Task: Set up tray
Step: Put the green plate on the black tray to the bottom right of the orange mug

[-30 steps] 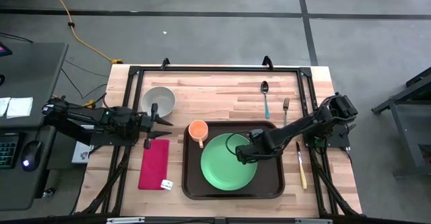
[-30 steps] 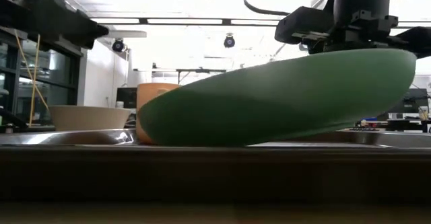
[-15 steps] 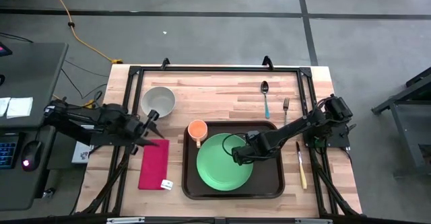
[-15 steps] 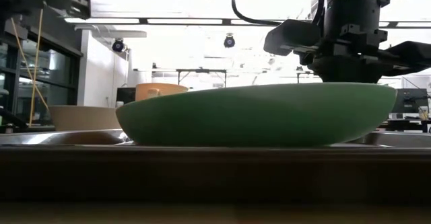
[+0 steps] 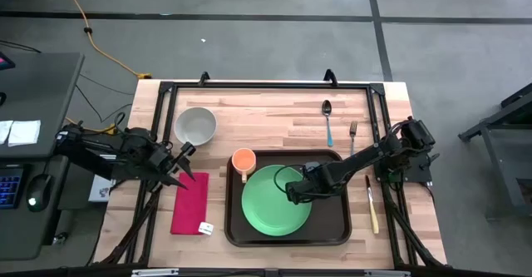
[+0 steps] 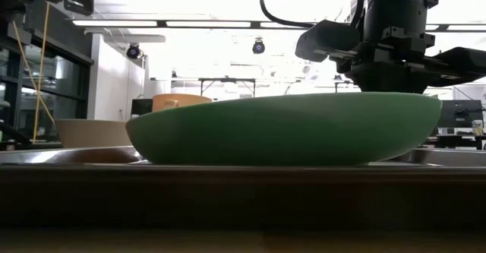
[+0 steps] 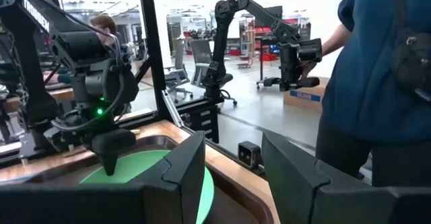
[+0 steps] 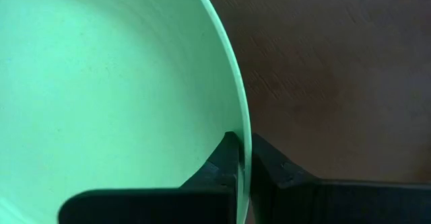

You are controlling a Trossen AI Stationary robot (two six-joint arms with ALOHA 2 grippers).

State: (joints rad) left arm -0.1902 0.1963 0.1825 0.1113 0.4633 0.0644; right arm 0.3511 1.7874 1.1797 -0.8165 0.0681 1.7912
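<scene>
The dark brown tray [image 5: 332,220] lies at the table's middle near side. On it rests a round green plate [image 5: 266,209], level on its underside [image 6: 266,160], with an orange cup [image 5: 243,160] standing at the tray's far left corner. My right gripper [image 5: 294,192] stands over the plate's right side, pointing down and shut on its rim. My left gripper [image 5: 187,162] hovers open and level near the table's left edge, over the far end of a red napkin [image 5: 190,204], with nothing between its fingers [image 7: 192,163]. My right gripper pinches the plate's raised rim [image 8: 237,120] on its right side, one finger [image 8: 225,160] inside the plate and one outside it. The fingers come from above, pointing down. The plate sits level with its underside on the tray [image 8: 323,69].
A pale bowl [image 5: 195,126] stands far left. A spoon [image 5: 327,119] and a fork [image 5: 352,131] lie beyond the tray, and a knife [image 5: 371,204] lies to its right. In the left wrist view a person [image 7: 384,83] stands beyond the table's right side.
My right gripper has sunk a little. The plate, earlier tilted with its right side raised, now lies level on the tray and has shifted slightly toward the left. My left gripper has swung from pointing at the table's right to slanting toward the near side, staying open.
</scene>
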